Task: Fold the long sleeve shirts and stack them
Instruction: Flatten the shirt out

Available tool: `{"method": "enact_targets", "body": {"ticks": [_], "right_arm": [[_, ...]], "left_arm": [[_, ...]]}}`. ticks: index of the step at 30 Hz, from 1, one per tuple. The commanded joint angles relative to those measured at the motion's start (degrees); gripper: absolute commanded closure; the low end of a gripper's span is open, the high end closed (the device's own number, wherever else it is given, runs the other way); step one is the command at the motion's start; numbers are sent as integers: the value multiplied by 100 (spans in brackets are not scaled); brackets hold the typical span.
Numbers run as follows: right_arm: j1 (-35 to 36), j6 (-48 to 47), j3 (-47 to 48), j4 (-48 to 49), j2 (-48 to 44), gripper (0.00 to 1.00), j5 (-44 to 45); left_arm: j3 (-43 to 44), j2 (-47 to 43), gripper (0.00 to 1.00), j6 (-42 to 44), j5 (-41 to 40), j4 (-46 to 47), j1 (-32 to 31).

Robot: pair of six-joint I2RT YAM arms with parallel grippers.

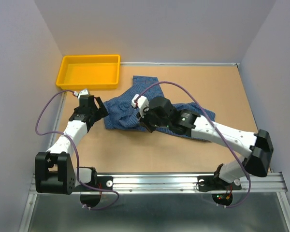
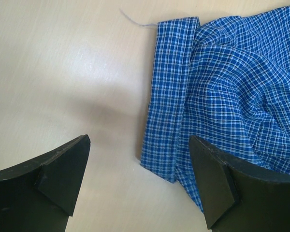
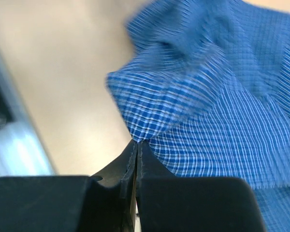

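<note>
One blue checked long sleeve shirt (image 1: pixel 125 110) lies crumpled across the middle of the table. My right gripper (image 1: pixel 146 126) is at its near edge, shut on a pinch of the cloth (image 3: pixel 150 125), which rises from the fingertips. Just off the shirt's left end, my left gripper (image 1: pixel 97 107) hangs open. In the left wrist view a folded band of the shirt (image 2: pixel 166 111) lies between the fingers, nearer the right fingertip (image 2: pixel 210 179), and nothing is held.
A yellow tray (image 1: pixel 67 81) sits at the back left of the table, just beyond the left gripper. Grey walls close in the table on the left, back and right. A metal rail (image 1: pixel 183 181) runs along the near edge.
</note>
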Motion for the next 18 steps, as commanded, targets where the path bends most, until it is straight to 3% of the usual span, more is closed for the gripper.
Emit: {"method": "enact_targets", "body": {"ticks": [1, 7, 8, 11, 12, 15, 16, 18], "right_arm": [[54, 455, 436, -664, -712, 99, -1944], [54, 1421, -187, -999, -1380, 97, -3922], [54, 1596, -450, -1008, -1477, 67, -3968], [63, 1747, -768, -1026, -1591, 34, -4047], [54, 1756, -777, -1026, -1618, 30, -4004], [54, 1958, -681, -1113, -1759, 24, -2445], [46, 2037, -637, -1174, -1785, 24, -1134], [-225, 2283, -549, -1333, -1820, 23, -184]], "left_arm": [[87, -113, 5, 57, -115, 110, 45], [70, -96, 5, 39, -71, 102, 54], [61, -96, 5, 30, -54, 102, 54], [43, -87, 5, 21, 25, 102, 54], [35, -95, 5, 30, 60, 110, 54], [-53, -96, 5, -75, 359, 23, 45], [-62, -104, 5, -119, 455, -12, 45], [-150, -122, 5, -268, 702, -83, 45]]}}
